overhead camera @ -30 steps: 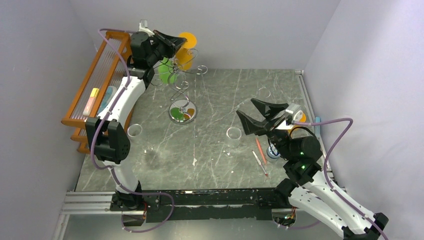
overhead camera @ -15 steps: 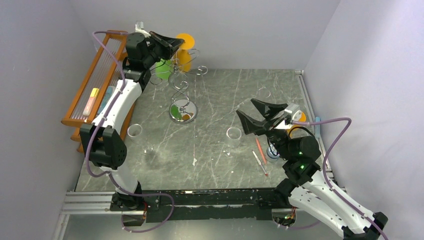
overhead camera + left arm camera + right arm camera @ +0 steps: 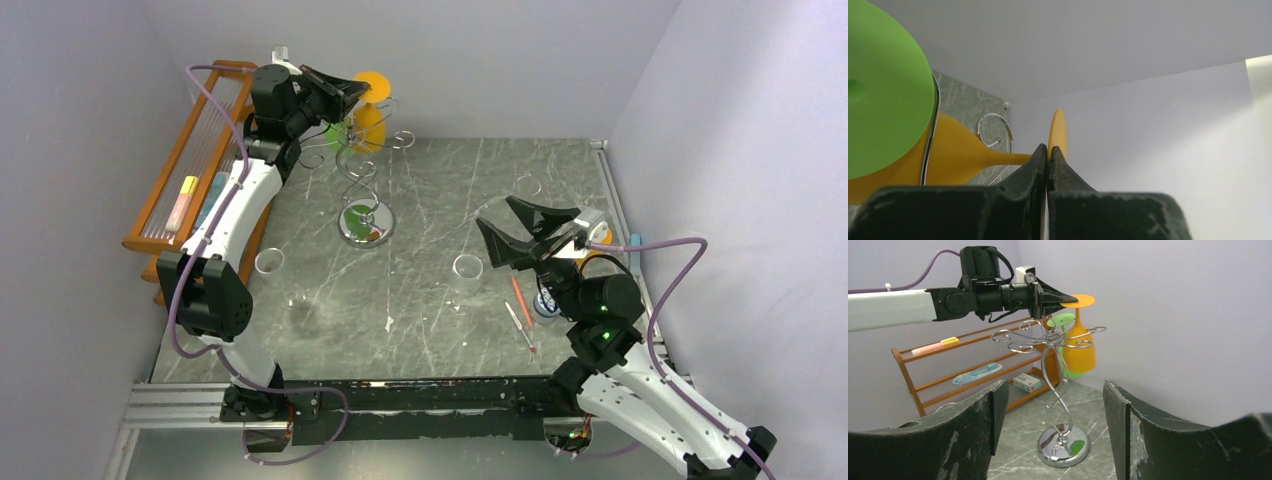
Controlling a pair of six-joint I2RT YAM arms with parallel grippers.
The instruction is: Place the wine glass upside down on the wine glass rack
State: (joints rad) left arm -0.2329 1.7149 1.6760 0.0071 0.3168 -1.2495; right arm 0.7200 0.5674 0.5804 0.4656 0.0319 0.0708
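Two pincers: my left pincer (image 3: 1060, 299) clamps the foot of the orange wine glass (image 3: 1079, 352), inverted at the hooks of the wine glass rack (image 3: 1058, 385); my right pincer (image 3: 497, 213) stands apart above the worktop (image 3: 450, 180).

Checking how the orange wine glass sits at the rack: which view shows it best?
The right wrist view: the orange wine glass shows whole, upside down, at the hooks of the wine glass rack. The top external view foreshortens it; the left wrist view crops it close.

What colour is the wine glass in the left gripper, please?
Orange wine glass; clearest in the right wrist view.
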